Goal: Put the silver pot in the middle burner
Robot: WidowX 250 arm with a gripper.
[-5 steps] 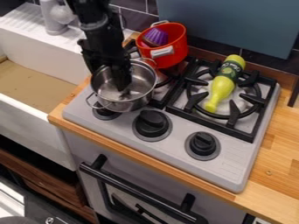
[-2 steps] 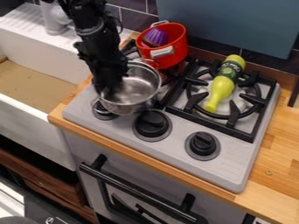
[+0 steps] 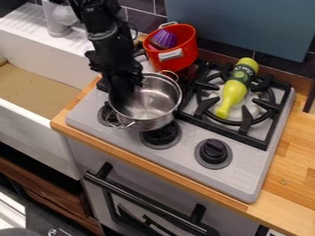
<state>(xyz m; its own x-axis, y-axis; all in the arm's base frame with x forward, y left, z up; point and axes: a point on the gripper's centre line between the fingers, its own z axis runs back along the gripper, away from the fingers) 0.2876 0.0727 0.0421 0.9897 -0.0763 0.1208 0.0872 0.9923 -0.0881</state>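
Note:
The black gripper [image 3: 124, 91] hangs down at the left rim of the silver pot, overlapping the pot's left inner side. Shiny and open-topped, the silver pot [image 3: 150, 102] stands over the left part of the stove's front, with one loop handle toward the front left and the other toward the back. Its front wall overlaps the left and middle knobs. Behind and right of the pot, part of a black burner grate [image 3: 184, 99] shows; the pot and arm hide the rest of that area.
A red pot [image 3: 186, 44] holding a purple cup [image 3: 164, 39] stands behind the silver pot. A yellow-green bottle [image 3: 232, 94] lies across the right burner. The right knob [image 3: 213, 151] rises at the stove's front, and a white sink [image 3: 46, 108] lies to the left.
The silver pot has shifted right and toward the front. The gripper first moved left from inside the pot to its left side, then back rightward along with the pot.

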